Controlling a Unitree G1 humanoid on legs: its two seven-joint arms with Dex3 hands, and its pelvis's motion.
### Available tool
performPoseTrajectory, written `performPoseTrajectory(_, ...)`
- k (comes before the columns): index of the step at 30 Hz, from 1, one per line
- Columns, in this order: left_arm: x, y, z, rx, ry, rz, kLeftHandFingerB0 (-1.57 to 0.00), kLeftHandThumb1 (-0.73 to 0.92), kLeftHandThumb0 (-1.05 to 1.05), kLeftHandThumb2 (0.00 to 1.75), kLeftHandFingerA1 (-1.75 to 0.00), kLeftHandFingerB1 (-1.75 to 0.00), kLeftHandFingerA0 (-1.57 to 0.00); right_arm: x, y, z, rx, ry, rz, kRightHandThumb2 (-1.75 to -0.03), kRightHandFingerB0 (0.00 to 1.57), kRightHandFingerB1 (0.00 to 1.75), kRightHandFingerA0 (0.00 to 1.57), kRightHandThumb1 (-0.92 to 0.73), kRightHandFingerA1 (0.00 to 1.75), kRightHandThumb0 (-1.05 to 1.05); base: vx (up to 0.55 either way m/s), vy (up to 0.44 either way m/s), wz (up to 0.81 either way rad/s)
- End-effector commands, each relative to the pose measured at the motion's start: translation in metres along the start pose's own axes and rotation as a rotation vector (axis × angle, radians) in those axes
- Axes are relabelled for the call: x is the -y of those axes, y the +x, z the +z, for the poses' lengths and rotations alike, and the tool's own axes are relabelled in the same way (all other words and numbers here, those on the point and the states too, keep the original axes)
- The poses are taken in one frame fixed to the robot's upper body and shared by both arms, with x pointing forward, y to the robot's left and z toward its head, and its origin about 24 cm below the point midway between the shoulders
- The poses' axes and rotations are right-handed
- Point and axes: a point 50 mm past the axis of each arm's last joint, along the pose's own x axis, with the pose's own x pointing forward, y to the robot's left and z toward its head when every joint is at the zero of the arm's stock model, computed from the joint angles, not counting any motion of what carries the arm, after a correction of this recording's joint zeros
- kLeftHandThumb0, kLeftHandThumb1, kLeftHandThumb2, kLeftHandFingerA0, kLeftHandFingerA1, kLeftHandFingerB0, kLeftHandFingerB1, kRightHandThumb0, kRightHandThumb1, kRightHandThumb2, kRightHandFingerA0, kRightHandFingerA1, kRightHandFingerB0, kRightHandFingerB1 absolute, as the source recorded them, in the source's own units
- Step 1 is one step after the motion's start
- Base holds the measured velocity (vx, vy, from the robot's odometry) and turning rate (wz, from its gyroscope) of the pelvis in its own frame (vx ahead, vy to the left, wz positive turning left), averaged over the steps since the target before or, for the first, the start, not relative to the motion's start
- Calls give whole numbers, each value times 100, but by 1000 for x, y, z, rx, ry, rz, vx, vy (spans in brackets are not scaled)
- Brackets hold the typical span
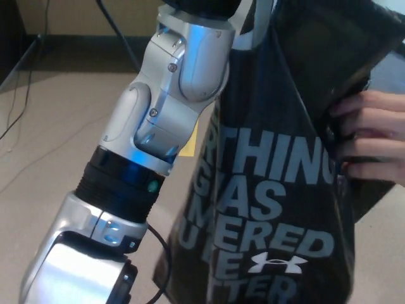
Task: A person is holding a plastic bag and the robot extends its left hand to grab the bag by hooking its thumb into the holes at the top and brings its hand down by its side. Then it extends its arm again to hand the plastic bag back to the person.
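Evidently the hand-back is underway: the black plastic bag with white lettering (278, 190) is gripped by a person's hand (370, 136); the robot's left hand (202, 6) is cropped, its grasp untellable.

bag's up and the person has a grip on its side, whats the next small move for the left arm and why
Probably hold the silver left arm steady and let the thumb ease out of the handle. The black plastic bag with white lettering hangs raised, and a person's hand grips its right edge, so the handover looks nearly made. The left hand itself is cut off by the top edge, so its hold can't be confirmed.
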Motion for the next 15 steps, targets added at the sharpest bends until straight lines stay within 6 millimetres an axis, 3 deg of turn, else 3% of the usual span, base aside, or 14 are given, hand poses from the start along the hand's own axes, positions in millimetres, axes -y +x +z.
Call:
performPoseTrajectory(1,-5,9,9,25,-14,36,-65,75,-5,72,-168,-141,-97,5,-1,-3,-18,-12,-2,-61,58,43,78,-69,61,-29,0,0,0)
performPoseTrajectory(3,-5,9,10,27,-21,37,-61,78,-13,72,-171,-145,-88,5,-1,-3,-18,-9,-1,-61,58,43,78,-69,62,-29,0,0,0)
performPoseTrajectory(7,-5,8,10,36,-9,35,-63,78,-14,68,-171,-142,-89,6,-1,-3,-15,-1,-1,-61,59,43,78,-69,64,-29,0,0,0)
performPoseTrajectory(8,-5,8,10,39,-7,35,-68,77,-5,69,-170,-142,-96,6,0,-2,-12,-6,-3,-61,59,43,78,-69,63,-29,0,0,0)
performPoseTrajectory(9,-5,8,10,39,-6,36,-64,78,-15,68,-171,-141,-90,6,0,-2,-14,-6,-5,-61,59,43,78,-69,61,-29,0,0,0)
performPoseTrajectory(15,-6,5,7,32,-3,33,-64,78,-16,67,-173,-141,-91,7,2,-1,-12,-13,-5,-60,59,43,80,-69,67,-28,0,0,0)
